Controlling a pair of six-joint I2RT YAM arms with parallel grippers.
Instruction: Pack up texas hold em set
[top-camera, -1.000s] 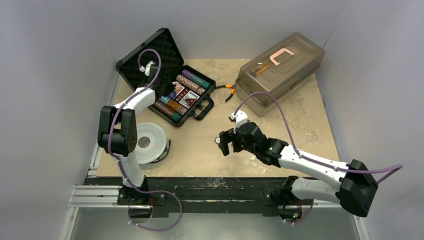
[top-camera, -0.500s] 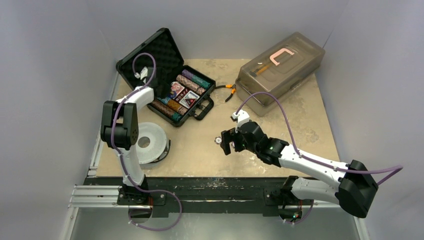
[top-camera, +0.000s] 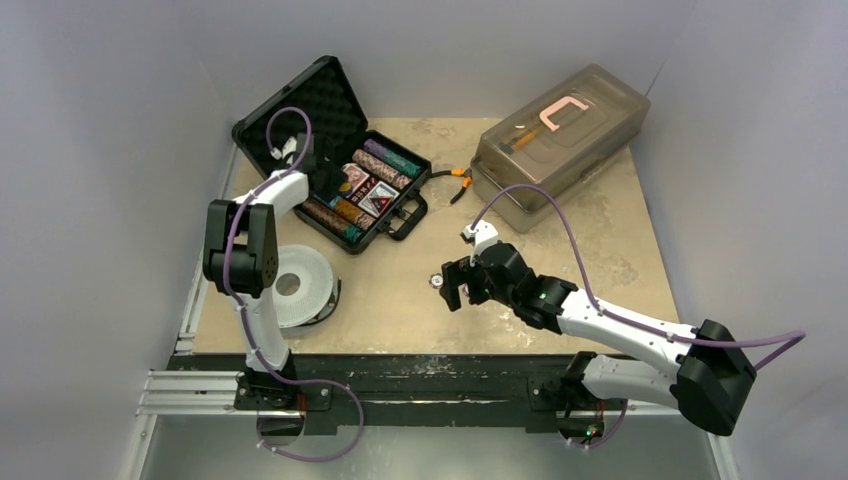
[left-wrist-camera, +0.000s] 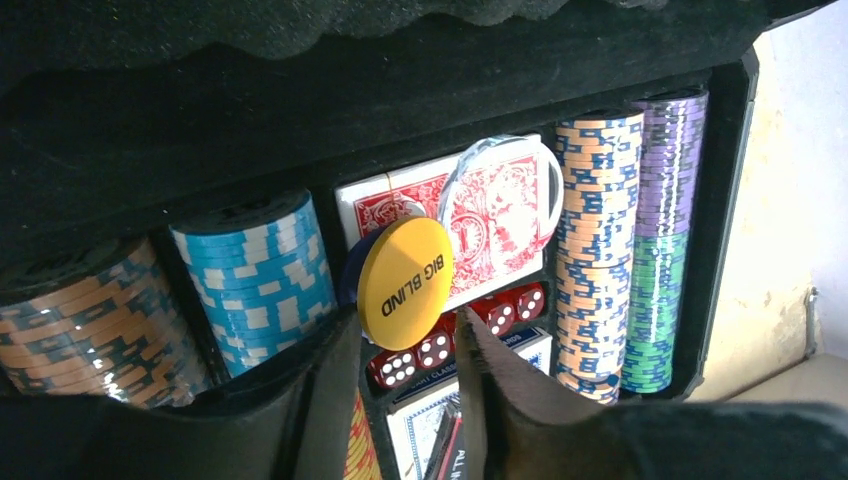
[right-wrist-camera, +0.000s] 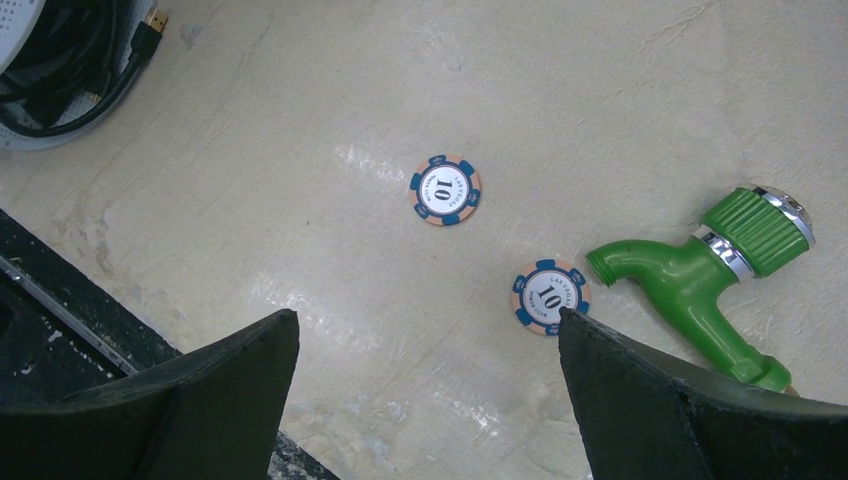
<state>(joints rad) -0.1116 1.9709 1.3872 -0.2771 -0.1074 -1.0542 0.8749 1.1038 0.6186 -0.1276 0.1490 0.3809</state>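
The black hard case lies open at the back left, its foam lid up. In the left wrist view it holds rows of chips, a red card deck, red dice and a blue deck. My left gripper is low over the case, its fingertips at both edges of a yellow BIG BLIND button standing on edge above the dice. My right gripper is open above the table. Two loose "10" chips lie below it, the second below the right fingertip.
A green toy faucet lies right of the loose chips. A translucent grey box stands at the back right, with orange-handled pliers beside it. A white spool with black cable sits at the front left. The table's front edge is close.
My left gripper has moved lower over the case. My right arm has shifted only slightly.
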